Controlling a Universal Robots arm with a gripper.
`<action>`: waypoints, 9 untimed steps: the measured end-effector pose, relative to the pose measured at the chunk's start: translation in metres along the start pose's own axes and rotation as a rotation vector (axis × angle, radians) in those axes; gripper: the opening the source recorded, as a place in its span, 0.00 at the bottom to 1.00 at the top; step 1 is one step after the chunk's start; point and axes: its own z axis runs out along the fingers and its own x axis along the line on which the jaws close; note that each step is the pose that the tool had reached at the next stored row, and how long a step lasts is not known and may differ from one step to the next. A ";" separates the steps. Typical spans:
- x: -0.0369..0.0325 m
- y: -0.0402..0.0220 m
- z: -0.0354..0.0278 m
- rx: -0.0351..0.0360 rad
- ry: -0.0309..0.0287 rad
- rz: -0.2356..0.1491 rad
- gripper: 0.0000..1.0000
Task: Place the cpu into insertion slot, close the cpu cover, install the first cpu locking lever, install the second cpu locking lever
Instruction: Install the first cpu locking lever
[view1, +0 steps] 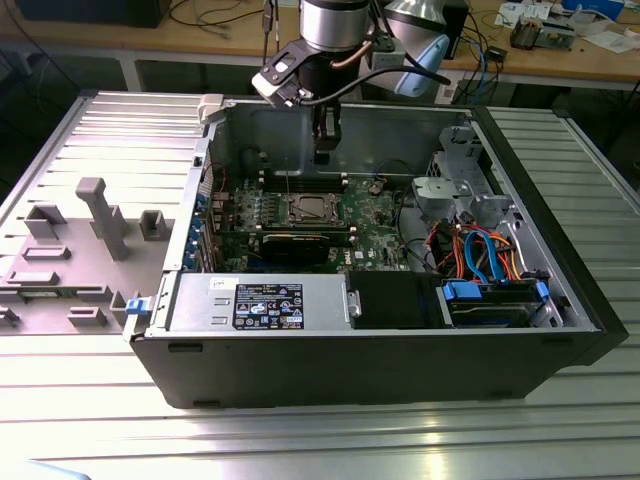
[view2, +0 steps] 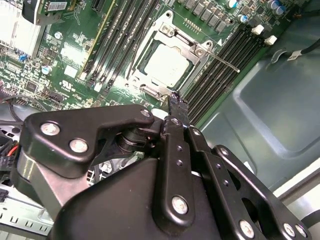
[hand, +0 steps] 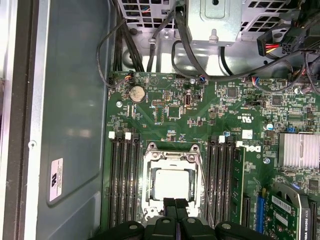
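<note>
- End effector (view1: 323, 152) hangs inside the open pc case (view1: 560, 250), over the motherboard (hand: 165, 100). Fingertips are together w/ nothing between them, seen in both wrist views.
- The cpu (hand: 173, 184) lies flat in the insertion slot (hand: 196, 149), metal top up. The cpu cover (hand: 172, 161) looks folded down round it.
- Key relation: in the exterior view the cpu sits approx 6 o'clock from the end effector. It's near the tips but apart, no contact.
- A thin lever rod (view2: 220, 61) juts from one socket corner across the memory slots (view2: 215, 85). Can't tell if it's latched.
- Judgement: cpu placing and cover steps look done; lever status unclear.
</note>
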 end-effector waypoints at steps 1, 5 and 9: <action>0.0000 0.0000 0.0000 0.0000 0.0000 0.000 0.11; 0.0000 0.0000 -0.0001 0.0005 -0.0004 -0.033 0.11; 0.0000 0.0000 0.0003 0.0012 -0.0003 -0.116 0.11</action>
